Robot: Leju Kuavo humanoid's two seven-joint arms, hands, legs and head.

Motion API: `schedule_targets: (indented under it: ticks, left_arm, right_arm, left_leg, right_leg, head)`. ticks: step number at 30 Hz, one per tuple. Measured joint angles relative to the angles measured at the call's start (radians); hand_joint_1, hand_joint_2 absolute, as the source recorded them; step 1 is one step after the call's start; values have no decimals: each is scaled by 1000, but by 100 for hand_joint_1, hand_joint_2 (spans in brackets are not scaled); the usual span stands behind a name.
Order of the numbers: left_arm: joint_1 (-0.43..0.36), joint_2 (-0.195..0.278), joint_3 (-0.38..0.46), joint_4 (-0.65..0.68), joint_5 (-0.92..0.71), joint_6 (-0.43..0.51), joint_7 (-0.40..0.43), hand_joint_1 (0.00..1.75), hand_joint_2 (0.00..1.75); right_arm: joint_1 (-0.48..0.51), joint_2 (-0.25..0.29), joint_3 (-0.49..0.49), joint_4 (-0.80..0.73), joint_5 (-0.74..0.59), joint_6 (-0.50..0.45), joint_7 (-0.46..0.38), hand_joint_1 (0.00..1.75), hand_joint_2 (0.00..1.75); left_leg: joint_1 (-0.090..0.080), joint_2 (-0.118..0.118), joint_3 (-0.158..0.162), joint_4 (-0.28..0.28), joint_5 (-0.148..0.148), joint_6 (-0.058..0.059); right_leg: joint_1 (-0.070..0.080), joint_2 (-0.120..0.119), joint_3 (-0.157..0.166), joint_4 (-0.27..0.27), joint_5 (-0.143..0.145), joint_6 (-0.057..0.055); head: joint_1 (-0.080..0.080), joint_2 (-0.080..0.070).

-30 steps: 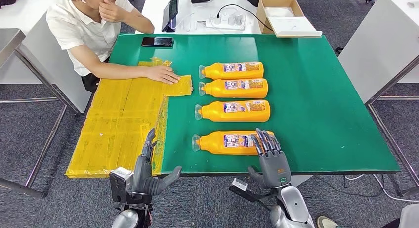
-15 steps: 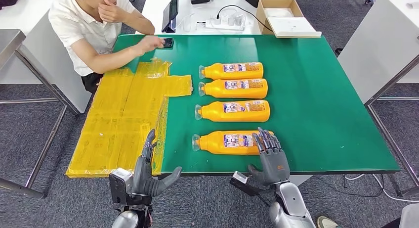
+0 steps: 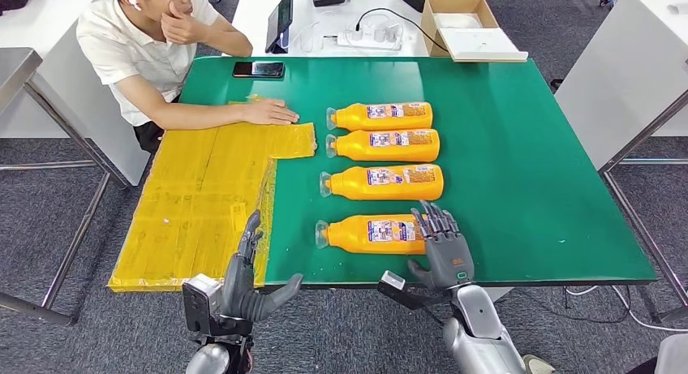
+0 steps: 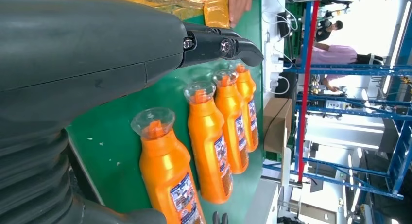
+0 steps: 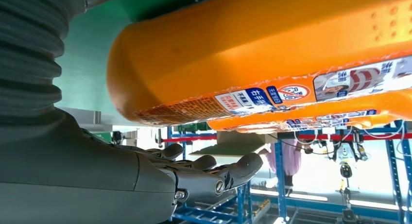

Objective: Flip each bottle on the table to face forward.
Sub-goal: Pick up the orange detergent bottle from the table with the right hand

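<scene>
Right hand: my right hand (image 3: 447, 252) sits low and right of centre in the head view, at the near edge of the green table (image 3: 527, 187). Fingers are extended and spread; nothing is gripped.
Right hand contact: my fingertips (image 3: 430, 220) overlap the base end of the nearest bottle (image 3: 371, 234). I cannot tell whether they touch it or hover just above. The right wrist view puts that bottle's base (image 5: 252, 54) close beside my straight fingers (image 5: 214, 173), none curled round it.
Left hand: my left hand (image 3: 247, 281) is at lower left of the head view, off the table's near edge, by the yellow sheets (image 3: 203, 195). Fingers apart, thumb out to the side, holding nothing.
Hidden or unclear: my right fingers cover the nearest bottle's base end. Label print is too small to read. In the left wrist view my own hand (image 4: 97, 49) blocks much of the frame.
Bottles: four orange bottles lie on their sides in a column at table centre, caps toward frame left, labels up. Above the nearest come the second bottle (image 3: 381, 182), third bottle (image 3: 383, 144) and farthest bottle (image 3: 380, 115); the second is close to my right fingertips, the other two well apart from my hands.
Bystander: a person's hand (image 3: 272, 112) rests on the yellow sheets at upper left. A phone (image 3: 258, 69) lies above it.
</scene>
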Motion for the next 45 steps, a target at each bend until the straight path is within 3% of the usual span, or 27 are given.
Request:
schedule_targets:
  ticks: [15, 16, 19, 20, 32, 37, 41, 45]
  left_arm:
    - [-44, 0, -5, 24, 5, -5, 2, 0, 175]
    - [-44, 0, -5, 25, 5, -5, 2, 0, 175]
    - [-45, 0, -5, 26, 5, -7, 3, 0, 175]
    - [-46, 0, -5, 27, 5, -8, 4, 0, 175]
    - [-64, 0, -6, 42, 12, -23, 10, 0, 175]
    - [-67, 0, -6, 42, 15, -28, 11, 0, 175]
    - [-66, 0, -6, 42, 17, -34, 11, 0, 175]
    - [-62, 0, -5, 42, 31, -19, 11, 0, 175]
  right_arm:
    - [-164, -15, 84, 266, -29, 20, 80, 0, 175]
    - [-169, -16, 88, 275, -29, 22, 82, 34, 175]
    - [-179, -18, 99, 297, -30, 50, 90, 165, 175]
    - [-181, -19, 104, 304, -32, 66, 92, 175, 175]
    - [-234, -49, 160, 347, -73, 291, 116, 175, 175]
    - [-239, -53, 171, 350, -106, 308, 109, 175, 175]
    - [-233, -52, 171, 349, -192, 304, 39, 175, 175]
    - [-215, -41, 149, 342, -350, 302, -100, 175, 175]
  left_leg:
    - [0, 6, 10, 0, -1, 0]
    - [0, 6, 11, 0, -1, 0]
    - [0, 6, 13, 0, -1, 0]
    - [0, 6, 14, 0, -1, 0]
    - [0, 9, 27, 0, -5, 1]
    - [0, 9, 32, 0, -6, 1]
    - [0, 9, 34, 0, -7, 2]
    - [0, 10, 32, 0, -7, 2]
  right_leg:
    - [0, 3, 8, -1, 0, 0]
    - [0, 4, 8, -1, 0, 0]
    - [0, 4, 10, -1, 0, 0]
    - [0, 4, 11, -1, 1, 0]
    - [1, 7, 12, -3, -2, -1]
    - [1, 7, 17, -4, -3, 0]
    - [1, 7, 21, -4, -3, 1]
    - [1, 8, 29, -4, -2, 2]
  head:
    - [0, 0]
    - [0, 0]
    - [0, 0]
    - [0, 0]
    - [0, 0]
    - [0, 0]
    - [0, 0]
    - [1, 0]
